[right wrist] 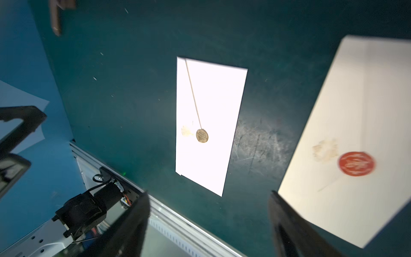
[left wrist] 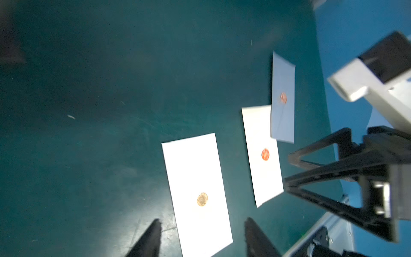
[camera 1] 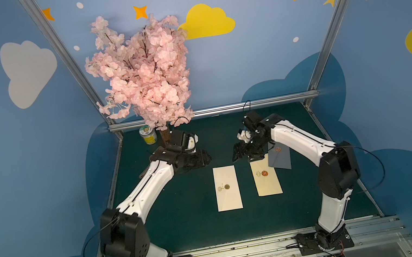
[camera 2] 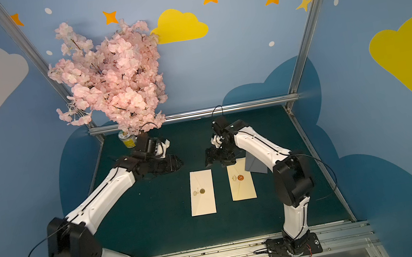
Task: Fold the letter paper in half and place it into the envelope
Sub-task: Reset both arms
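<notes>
White envelope [left wrist: 195, 178] flat, blue envelope [left wrist: 283, 115] seen from left wrist, not right, left tool [left wrist: 202, 220], right tool [right wrist: 208, 193] spread, empty.

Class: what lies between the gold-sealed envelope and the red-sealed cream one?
Nothing: only bare green mat separates the gold-sealed envelope and the cream envelope, in both top views.

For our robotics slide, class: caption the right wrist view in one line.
Open right gripper over green mat: white gold-sealed envelope, cream red-sealed envelope alongside, apart.
</notes>
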Robot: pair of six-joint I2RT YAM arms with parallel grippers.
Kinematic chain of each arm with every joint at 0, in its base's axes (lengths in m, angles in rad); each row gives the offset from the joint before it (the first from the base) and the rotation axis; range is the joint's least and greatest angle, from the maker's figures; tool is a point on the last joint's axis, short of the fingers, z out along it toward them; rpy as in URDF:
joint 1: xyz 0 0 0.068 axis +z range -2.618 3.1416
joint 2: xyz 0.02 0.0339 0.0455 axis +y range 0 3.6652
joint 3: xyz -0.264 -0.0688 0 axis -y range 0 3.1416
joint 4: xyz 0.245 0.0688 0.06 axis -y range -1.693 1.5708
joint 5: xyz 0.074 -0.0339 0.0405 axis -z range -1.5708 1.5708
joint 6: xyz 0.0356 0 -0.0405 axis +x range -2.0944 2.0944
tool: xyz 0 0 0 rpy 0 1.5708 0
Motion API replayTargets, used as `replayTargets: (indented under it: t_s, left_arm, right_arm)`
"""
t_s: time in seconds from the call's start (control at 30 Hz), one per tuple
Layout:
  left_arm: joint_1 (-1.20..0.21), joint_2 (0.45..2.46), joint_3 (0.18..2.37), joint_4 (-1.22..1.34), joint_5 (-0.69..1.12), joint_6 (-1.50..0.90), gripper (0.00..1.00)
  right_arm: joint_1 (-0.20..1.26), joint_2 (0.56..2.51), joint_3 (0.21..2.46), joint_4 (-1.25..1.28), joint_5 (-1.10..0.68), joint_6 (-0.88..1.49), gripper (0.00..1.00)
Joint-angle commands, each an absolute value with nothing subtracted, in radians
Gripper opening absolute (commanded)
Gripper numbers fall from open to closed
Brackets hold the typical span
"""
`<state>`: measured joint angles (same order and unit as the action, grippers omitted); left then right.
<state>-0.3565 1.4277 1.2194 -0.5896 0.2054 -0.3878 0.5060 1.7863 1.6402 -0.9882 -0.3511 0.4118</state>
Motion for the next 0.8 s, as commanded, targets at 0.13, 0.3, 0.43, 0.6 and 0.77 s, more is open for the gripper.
replayTargets:
  t_s: [0.13,0.3,0.43,0.6,0.77]
  left_arm:
    - [-0.195,1.036,0.815,-0.449,0.011,-0.274,1.00]
    - [-0.141,0.948,0.672,-0.361,-0.136,-0.258,1.00]
    - [-0.084,1.034,0.647,-0.238,-0.237,-0.303,1.00]
    - [0.000,1.250,0.648,-0.107,-0.222,-0.310,1.00]
    - [0.055,1.338,0.607,0.139,-0.197,-0.240,1.00]
  right_arm:
    - [0.441,1.649,1.516,-0.995,-0.045,0.323,0.98]
    - [0.429,1.454,1.166,-0.723,0.265,0.282,0.98]
    - [0.354,1.331,0.943,-0.493,0.375,0.272,0.98]
    - [0.198,1.239,0.715,-0.160,0.342,0.190,0.98]
    - [0.115,1.283,0.510,0.299,0.341,0.108,0.98]
